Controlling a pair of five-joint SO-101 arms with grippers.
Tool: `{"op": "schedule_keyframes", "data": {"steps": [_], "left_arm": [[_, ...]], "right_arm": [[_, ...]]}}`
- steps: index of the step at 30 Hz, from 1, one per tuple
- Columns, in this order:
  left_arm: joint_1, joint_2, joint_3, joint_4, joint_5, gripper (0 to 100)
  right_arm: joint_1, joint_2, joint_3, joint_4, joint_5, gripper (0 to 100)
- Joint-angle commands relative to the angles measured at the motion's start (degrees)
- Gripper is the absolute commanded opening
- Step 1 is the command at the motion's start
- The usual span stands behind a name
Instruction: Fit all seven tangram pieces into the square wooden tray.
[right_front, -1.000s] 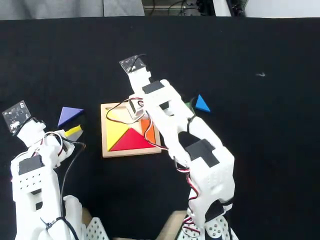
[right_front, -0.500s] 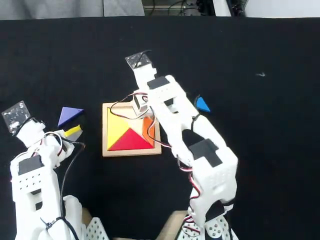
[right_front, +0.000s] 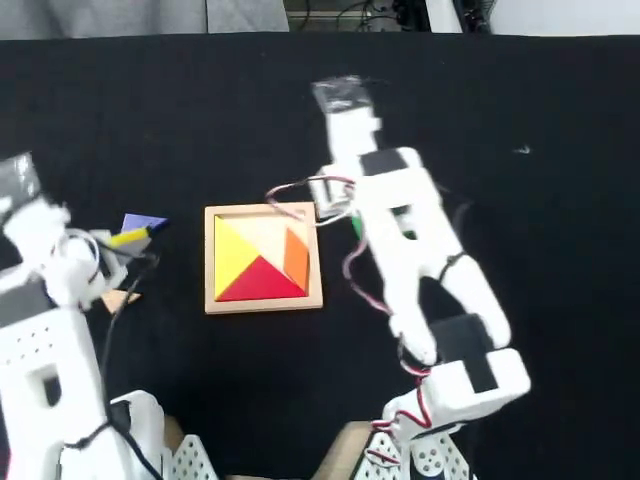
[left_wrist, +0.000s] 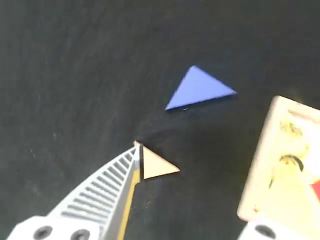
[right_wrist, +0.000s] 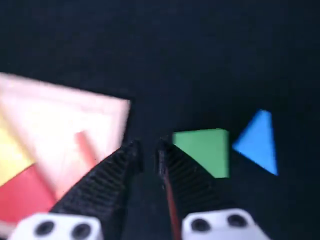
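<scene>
Black cloth is covering the table (right_front: 560, 250), and you're running both arms from its near edge.

- **Left side, nearest:** a small tan triangle (left_wrist: 157, 166) is lying right at the ribbed jaw tip of the left gripper (right_front: 128, 248). The other jaw is showing just its base, swung well out, so I'm reading it as wide open and carrying nothing.
- **Centre:** the tray (right_front: 260, 305) is sitting between the arms. It's holding a yellow triangle (right_front: 232, 258), a red triangle (right_front: 262, 280) and an orange piece (right_front: 297, 255). The far strip is looking unfilled. That's three in and four out.
- **Just past the left jaw tip:** a purple triangle (left_wrist: 200, 87) is lying with its long edge facing the jaws.
- **Right side, farther out:** the right gripper (right_wrist: 146, 147) is hanging off the tray's far corner. Its jaws are nearly closed, with a thin gap, and they're gripping nothing.
- **Pieces by the right gripper:** a green piece (right_wrist: 202, 150) is sitting just beside those jaws, on the side away from the tray. It's squarish, so you're getting no real long axis. A blue triangle (right_wrist: 257, 142) is lying just beyond it.

You're closest to green with the right arm, but you'll be needing those jaws wider first.
</scene>
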Motion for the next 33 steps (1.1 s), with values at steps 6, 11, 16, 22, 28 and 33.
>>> {"op": "schedule_keyframes", "data": {"steps": [6, 11, 16, 22, 28, 33], "left_arm": [[8.8, 41.3, -41.5, 16.6, -9.5, 39], [6.8, 56.4, -50.2, 16.5, -9.8, 39], [4.9, 58.1, -50.5, 14.9, -16.8, 39], [2.9, 58.3, -46.3, 4.7, -25.2, 39], [-0.6, 58.3, -39.5, -2.5, -25.2, 39], [-2.1, 57.6, -36.8, -2.5, -25.2, 39]], "right_arm": [[4.1, -3.2, 5.9, -12.8, -2.5, 5.3], [3.9, -3.2, 8.1, -16.0, -2.5, 5.3], [3.9, -3.2, 8.1, -16.4, -2.4, 5.3], [3.0, -3.1, 8.2, -16.4, -1.8, 5.1], [0.7, -2.3, 8.7, -16.4, 2.9, 4.9], [-7.3, -2.6, 10.2, -15.3, 8.8, 1.5]]}}
